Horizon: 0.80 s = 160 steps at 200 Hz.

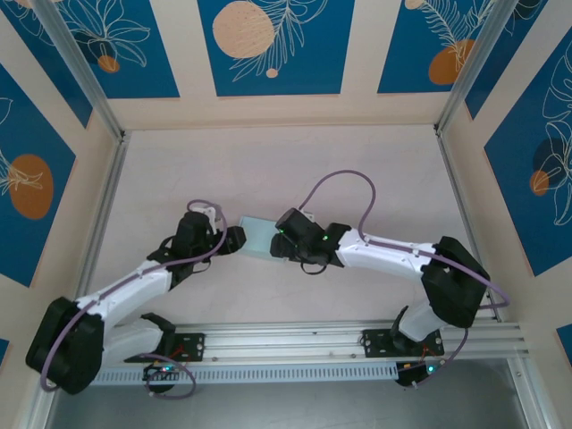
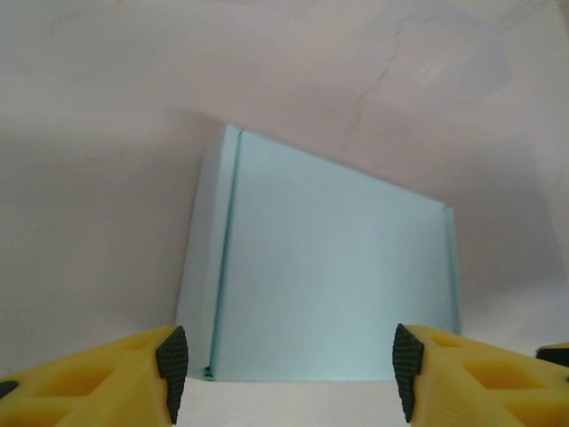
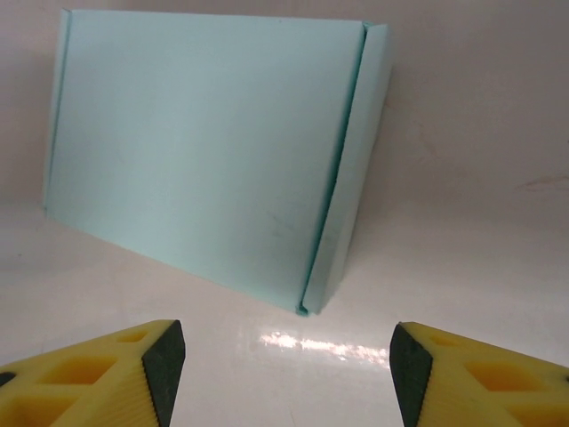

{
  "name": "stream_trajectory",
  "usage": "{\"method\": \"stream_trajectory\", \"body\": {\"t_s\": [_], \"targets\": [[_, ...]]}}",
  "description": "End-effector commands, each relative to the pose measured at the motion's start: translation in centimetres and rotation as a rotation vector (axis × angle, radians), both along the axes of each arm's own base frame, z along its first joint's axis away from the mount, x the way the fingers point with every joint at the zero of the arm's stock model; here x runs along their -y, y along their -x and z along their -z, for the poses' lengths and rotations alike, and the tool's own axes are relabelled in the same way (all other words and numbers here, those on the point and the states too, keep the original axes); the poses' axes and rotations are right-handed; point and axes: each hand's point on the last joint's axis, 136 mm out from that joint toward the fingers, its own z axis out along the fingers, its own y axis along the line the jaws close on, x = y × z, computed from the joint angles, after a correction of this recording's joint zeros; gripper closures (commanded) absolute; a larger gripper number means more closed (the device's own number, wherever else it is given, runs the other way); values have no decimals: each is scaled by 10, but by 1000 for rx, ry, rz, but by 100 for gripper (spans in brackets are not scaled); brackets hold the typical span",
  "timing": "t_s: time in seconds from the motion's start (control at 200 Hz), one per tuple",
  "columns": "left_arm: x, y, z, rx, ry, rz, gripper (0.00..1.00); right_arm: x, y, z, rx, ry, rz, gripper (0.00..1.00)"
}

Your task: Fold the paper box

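Watching from the overhead camera: the paper box (image 1: 258, 235) sits on the table (image 1: 268, 161), a little nearer the arms than the middle, pale blue and closed up into a shallow rectangular shape. It lies between the two tools, left gripper (image 1: 234, 239) just off its left end, right gripper (image 1: 279, 243) at its right end. From this height I cannot tell whether either one touches it.

Left wrist camera: paper box (image 2: 329, 276) lies flat just ahead of the left gripper (image 2: 289, 378), lid side up, a fold seam running along its left edge and another near the right edge. Jaws spread wide, black pads (image 2: 173, 356) well apart and nothing pinched between them. Near edge of the box falls about level with the tips; contact not clear.

Right wrist camera: paper box (image 3: 204, 151) lies ahead and a bit left of centre, one narrow side wall turned toward the lens on the right. A strip of bare, glossy table separates it from the right gripper (image 3: 286, 369). Jaws released here too, pads (image 3: 169, 356) wide apart, holding nothing.

Both arms reach inward from the rail (image 1: 340, 344) at the near edge, elbows out, wrists pointing at each other across the box
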Motion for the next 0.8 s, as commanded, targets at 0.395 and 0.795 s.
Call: {"method": "stream_trajectory", "body": {"t_s": [0.395, 0.795], "targets": [[58, -20, 25, -89, 129, 157, 51, 13, -43, 39, -91, -15, 30, 53], [133, -26, 33, -126, 211, 259, 56, 91, -76, 37, -93, 36, 47, 53]]}}
